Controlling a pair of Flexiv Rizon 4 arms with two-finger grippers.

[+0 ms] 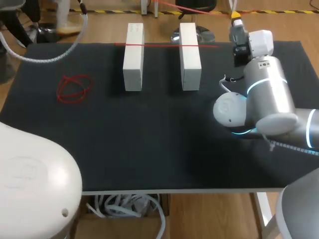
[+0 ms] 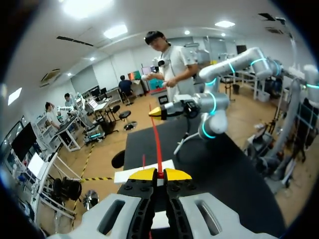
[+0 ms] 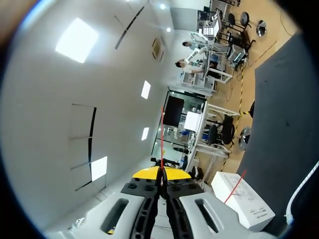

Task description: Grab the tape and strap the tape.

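A thin red tape (image 2: 158,144) runs taut from my left gripper (image 2: 158,173) to my right gripper (image 2: 159,112), and both are shut on it. In the right wrist view the tape (image 3: 162,134) leaves the closed yellow tips of the right gripper (image 3: 162,172). The head view shows the right gripper (image 1: 238,22) over the table's far right edge; the left gripper is outside that view. Another red strand (image 1: 159,45) lies across the far ends of two white blocks (image 1: 133,57) (image 1: 190,50).
A loose bundle of red tape (image 1: 75,88) lies on the black table (image 1: 149,139) at the left. My right arm's elbow (image 1: 264,99) hangs over the right side. One white block (image 3: 241,199) shows beside the right gripper, another (image 2: 144,175) under the left gripper.
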